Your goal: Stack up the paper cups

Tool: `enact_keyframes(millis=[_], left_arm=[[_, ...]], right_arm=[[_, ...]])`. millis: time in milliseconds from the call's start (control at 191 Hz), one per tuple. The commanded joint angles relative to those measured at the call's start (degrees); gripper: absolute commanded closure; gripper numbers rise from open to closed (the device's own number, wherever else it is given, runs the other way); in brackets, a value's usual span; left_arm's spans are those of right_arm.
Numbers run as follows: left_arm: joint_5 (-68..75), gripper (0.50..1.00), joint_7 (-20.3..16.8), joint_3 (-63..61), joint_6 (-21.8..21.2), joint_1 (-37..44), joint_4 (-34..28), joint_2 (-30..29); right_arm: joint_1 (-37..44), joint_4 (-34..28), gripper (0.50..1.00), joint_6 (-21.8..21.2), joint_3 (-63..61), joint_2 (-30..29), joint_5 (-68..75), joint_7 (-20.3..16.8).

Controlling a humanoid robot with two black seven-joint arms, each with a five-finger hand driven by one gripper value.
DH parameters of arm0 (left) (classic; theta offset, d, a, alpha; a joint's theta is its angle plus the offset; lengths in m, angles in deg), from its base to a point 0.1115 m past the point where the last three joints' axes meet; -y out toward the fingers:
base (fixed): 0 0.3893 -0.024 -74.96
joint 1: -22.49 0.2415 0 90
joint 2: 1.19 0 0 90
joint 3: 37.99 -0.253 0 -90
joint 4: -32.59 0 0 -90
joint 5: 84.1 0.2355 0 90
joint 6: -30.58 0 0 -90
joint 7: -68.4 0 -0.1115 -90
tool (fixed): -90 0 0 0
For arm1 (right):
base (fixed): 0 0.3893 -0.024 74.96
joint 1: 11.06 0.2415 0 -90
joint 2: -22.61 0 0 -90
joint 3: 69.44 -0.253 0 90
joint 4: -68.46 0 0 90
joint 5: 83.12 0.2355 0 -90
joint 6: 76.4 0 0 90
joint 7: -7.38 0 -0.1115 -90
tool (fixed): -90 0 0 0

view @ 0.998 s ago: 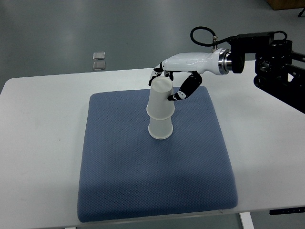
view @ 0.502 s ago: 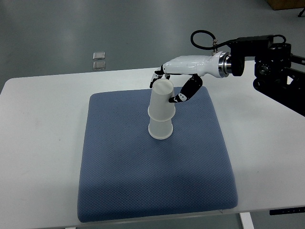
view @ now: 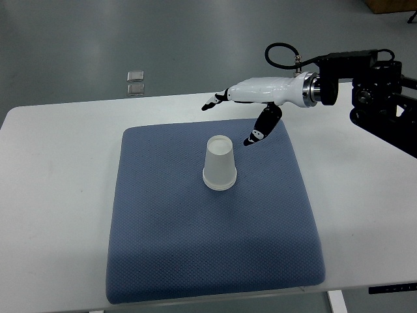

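A stack of white paper cups (view: 219,163) stands upside down near the middle-back of the blue mat (view: 208,222), the upper cup seated fully down over the lower one. My right hand (view: 232,121) hovers just behind and to the right of the stack, white with black fingertips. Its fingers (view: 212,104) are spread and the thumb (view: 255,137) points down toward the mat, with nothing between them. The hand is apart from the cups. The left arm does not show.
The mat lies on a white table (view: 58,195). Two small square tiles (view: 135,81) sit on the grey floor beyond the table's far edge. The right arm's black mount (view: 378,85) fills the upper right.
The upper cup, perched high and tilted on the lower one, has dropped fully down over it. The right hand has let go, opened and drawn back to the right.
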Motion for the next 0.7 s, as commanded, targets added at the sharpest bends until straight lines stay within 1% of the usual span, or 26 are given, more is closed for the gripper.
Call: enact_keyframes(millis=[0,110,157,267,387,533,611,695], left_arm=[[0.0,0.5,0.0,0.0,0.0,0.0,0.0,0.0],[0.0,0.5,0.0,0.0,0.0,0.0,0.0,0.0],[0.0,0.5,0.0,0.0,0.0,0.0,0.0,0.0],[0.0,0.5,0.0,0.1,0.0,0.0,0.0,0.0],[0.0,0.5,0.0,0.0,0.0,0.0,0.0,0.0],[0.0,0.5,0.0,0.0,0.1,0.0,0.0,0.0],[0.0,0.5,0.0,0.0,0.0,0.0,0.0,0.0],[0.0,0.5,0.0,0.0,0.0,0.0,0.0,0.0]], right_arm=[[-0.9,1.5,0.603,1.5,-0.9,1.6,0.6,0.0],[-3.6,4.8,0.603,5.6,-2.8,2.4,1.0,0.0],[-5.6,7.2,0.603,7.4,-4.9,2.3,2.5,-0.1],[-9.7,12.4,0.603,9.7,-9.3,1.8,7.7,-0.2],[-12.2,17.2,0.603,12.3,-11.6,1.0,14.5,-0.2],[-14.9,23.2,0.603,17.9,-12.3,-1.7,26.1,-2.8],[-15.7,24.9,0.603,20.4,-12.4,-2.9,31.2,-3.0],[-16.6,25.2,0.603,21.8,-12.4,-3.6,35.7,-3.1]])
